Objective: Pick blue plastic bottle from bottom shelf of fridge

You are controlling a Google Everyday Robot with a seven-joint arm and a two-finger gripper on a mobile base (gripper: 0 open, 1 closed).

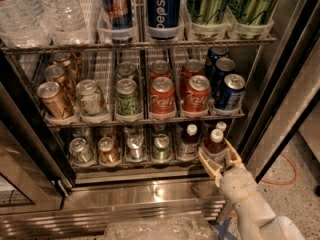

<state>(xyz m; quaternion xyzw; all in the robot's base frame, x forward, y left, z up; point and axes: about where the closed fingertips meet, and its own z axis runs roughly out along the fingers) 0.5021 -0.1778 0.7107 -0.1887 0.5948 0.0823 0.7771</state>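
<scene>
Gripper [215,151] is at the right front corner of the bottom shelf [125,166], fingers [207,163] spread wide, one on each side of the blue plastic bottle [216,141]. The bottle stands upright between them, white cap up; contact can't be made out. The pale arm [250,204] rises from the lower right.

Counting along this surface: three white-capped bottles at the right end, namely the flanked one, a second bottle [189,139] just beside it to the left and a third [221,126] behind it. Left of them are four cans [135,147] across the front edge.

Room is tight. The fridge [280,84] door frame runs close along the gripper's right, and the rack of red cola cans [162,98] sits low overhead. Open speckled floor [300,184] lies right of the frame.
</scene>
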